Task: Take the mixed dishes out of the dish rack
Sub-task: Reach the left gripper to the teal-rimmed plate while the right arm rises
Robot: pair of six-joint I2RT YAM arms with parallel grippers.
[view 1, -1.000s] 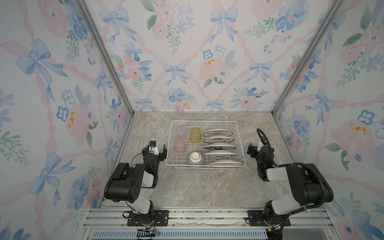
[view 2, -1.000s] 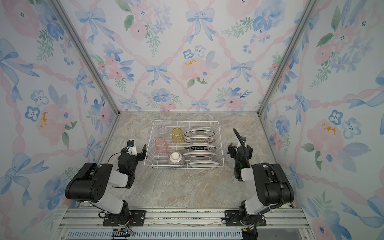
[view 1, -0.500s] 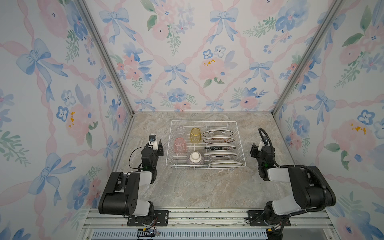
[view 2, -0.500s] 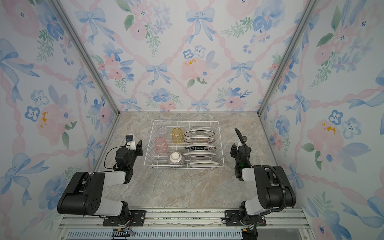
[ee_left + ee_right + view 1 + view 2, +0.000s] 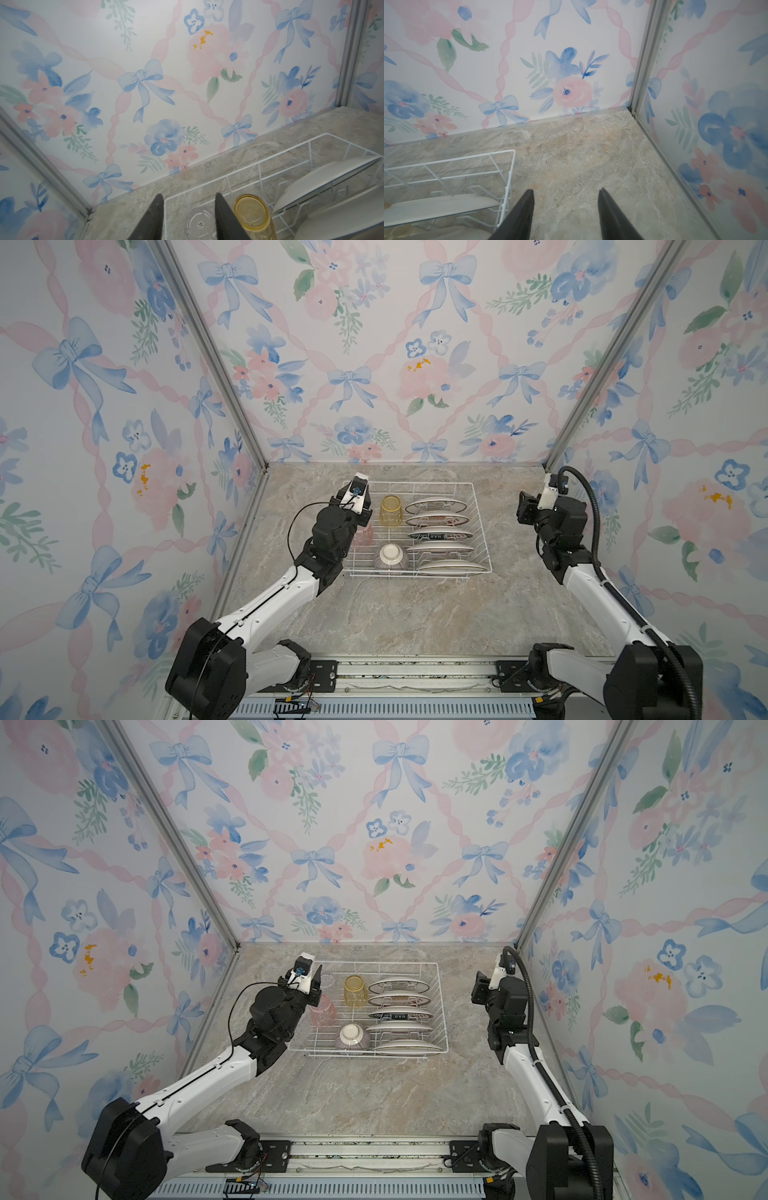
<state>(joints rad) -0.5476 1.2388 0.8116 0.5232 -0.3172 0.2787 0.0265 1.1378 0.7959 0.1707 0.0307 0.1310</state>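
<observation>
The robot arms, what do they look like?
Left arm and right arm: white shells, bulky black joints. Left pincer and right pincer each have two dark tapered fingers. A thin black cable loops off the left; a thick ribbed black hose follows the right.

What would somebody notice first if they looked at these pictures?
The walls, covered in blue bows and pink flowers, catch the eye first. Then the white wire dish rack toward the back of the table, with five plates standing in a row on its right side and a yellow tumbler beside them. The left gripper reaches over its far left corner.
</observation>
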